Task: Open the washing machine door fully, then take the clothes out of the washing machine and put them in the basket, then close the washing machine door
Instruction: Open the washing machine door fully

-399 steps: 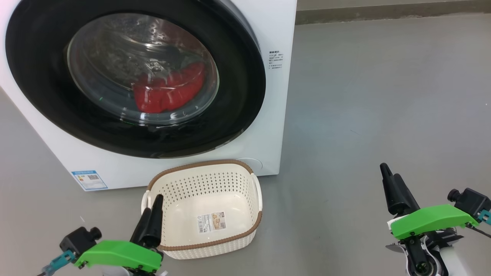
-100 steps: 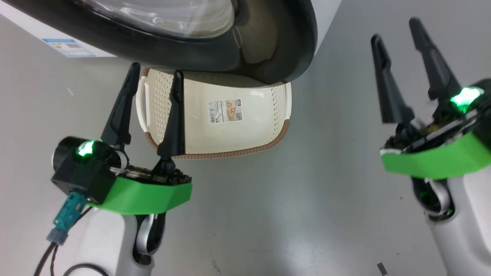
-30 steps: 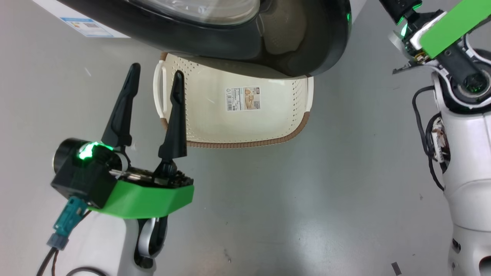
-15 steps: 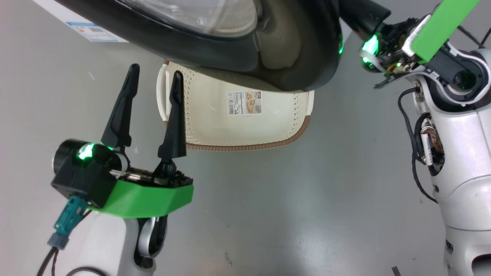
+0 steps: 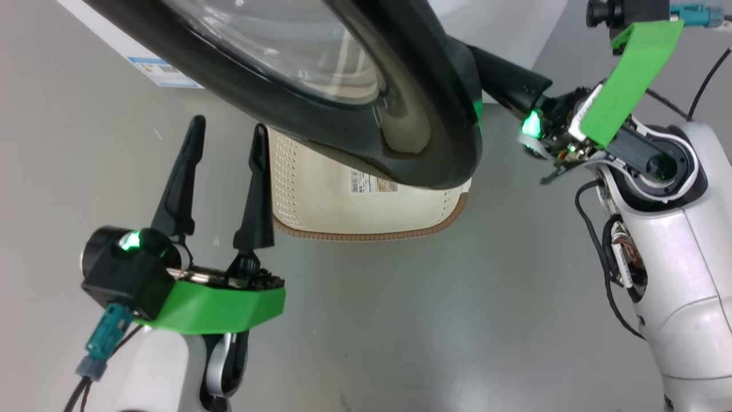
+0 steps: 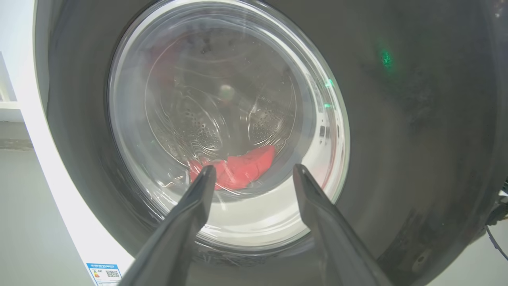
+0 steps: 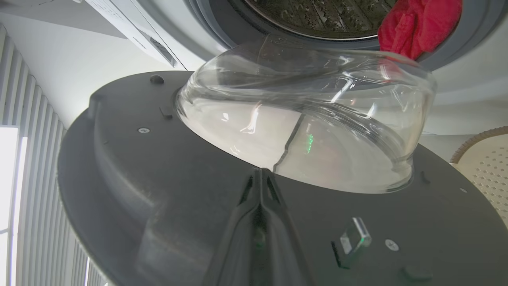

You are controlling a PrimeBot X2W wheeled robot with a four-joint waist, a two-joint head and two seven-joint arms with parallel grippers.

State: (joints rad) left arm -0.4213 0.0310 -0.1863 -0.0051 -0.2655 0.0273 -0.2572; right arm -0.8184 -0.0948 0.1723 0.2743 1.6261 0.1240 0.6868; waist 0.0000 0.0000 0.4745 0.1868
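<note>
On the grey floor [image 5: 400,320], the basket [image 5: 343,212] sat just past the middle of the head view, toward 12 o'clock, with its brown rim nearest the robot. Its cream base carried a paper label [image 5: 374,184]. The basket's far part was hidden beneath the washing machine door [image 5: 400,114], which stood partly open and hung over it. Beyond the door, the washing machine [image 5: 503,34] stood at the 12 o'clock edge, with a blue sticker [image 5: 163,71] low on its front at 11 o'clock. In the drum, the clothes [image 7: 416,28] lay as a red heap at the lip of the opening, at 1 o'clock in the right wrist view.

The left gripper [image 5: 229,125], at 8 o'clock in the head view, hovered above the floor with its jaws spread wide, gripping nothing. The basket's near corner lay at its 1 o'clock. The right gripper [image 7: 260,174], at 2 o'clock in the head view, had its jaws pressed fully together with nothing between them. They lay along the door's grey inner face, tips at the foot of the glass bowl.
</note>
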